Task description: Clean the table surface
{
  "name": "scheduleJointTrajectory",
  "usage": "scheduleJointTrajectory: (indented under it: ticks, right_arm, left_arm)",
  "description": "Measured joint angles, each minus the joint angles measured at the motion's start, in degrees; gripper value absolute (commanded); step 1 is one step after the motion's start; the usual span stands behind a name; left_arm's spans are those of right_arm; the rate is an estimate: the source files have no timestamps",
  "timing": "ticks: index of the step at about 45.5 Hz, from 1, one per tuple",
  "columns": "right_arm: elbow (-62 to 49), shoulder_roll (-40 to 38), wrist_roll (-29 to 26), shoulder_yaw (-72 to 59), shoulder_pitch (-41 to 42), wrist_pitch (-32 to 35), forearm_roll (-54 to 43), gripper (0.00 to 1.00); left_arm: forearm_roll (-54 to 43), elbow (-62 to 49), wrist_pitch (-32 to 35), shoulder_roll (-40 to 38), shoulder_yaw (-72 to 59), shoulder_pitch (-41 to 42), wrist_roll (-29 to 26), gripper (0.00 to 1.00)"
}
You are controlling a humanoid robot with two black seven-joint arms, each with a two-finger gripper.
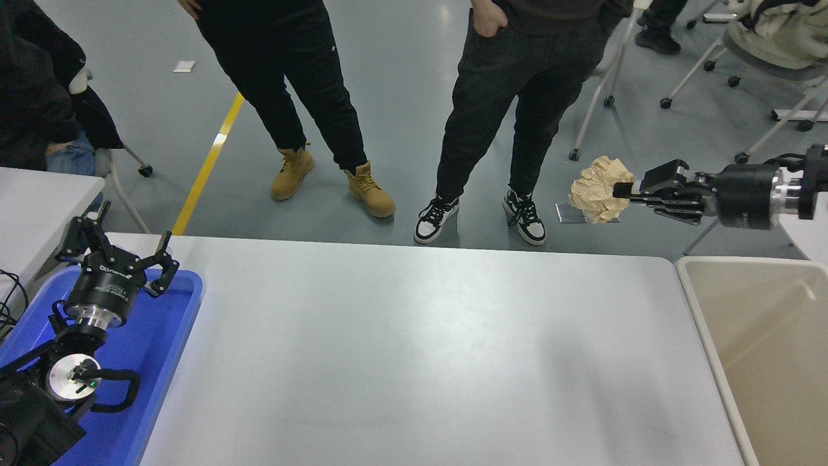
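Observation:
The table surface is a wide glossy white top filling the lower middle of the head view. My right gripper comes in from the right edge and is shut on a crumpled tan paper ball, holding it high in the air beyond the table's far right corner. My left gripper is parked at the lower left over a blue tray, fingers spread open and empty.
A blue tray lies on the table's left end. A beige bin stands off the table's right end. Two people stand at the far side. A smaller white tabletop is at left. Chairs stand at the back right.

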Motion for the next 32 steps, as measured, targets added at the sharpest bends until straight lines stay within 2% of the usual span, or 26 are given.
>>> scheduleJointTrajectory:
  ticks: [12, 18, 32]
  right_arm:
    - [-18.1, 3.6, -0.2, -0.1, -8.7, -0.3, 4.9, 0.0]
    - [-22.3, 4.3, -1.8, -0.1, -11.8, -1.2, 6.5, 0.0]
    - [-29.0, 5.1, -13.5, -0.1, -18.9, -4.8, 11.9, 0.0]
  left_arm:
    - [0.0, 0.0, 0.0, 0.0, 0.0, 0.0, 0.0, 1.0]
    - [0.0, 0.0, 0.0, 0.0, 0.0, 0.0, 0.0, 1.0]
    - [0.0, 0.0, 0.0, 0.0, 0.0, 0.0, 0.0, 1.0]
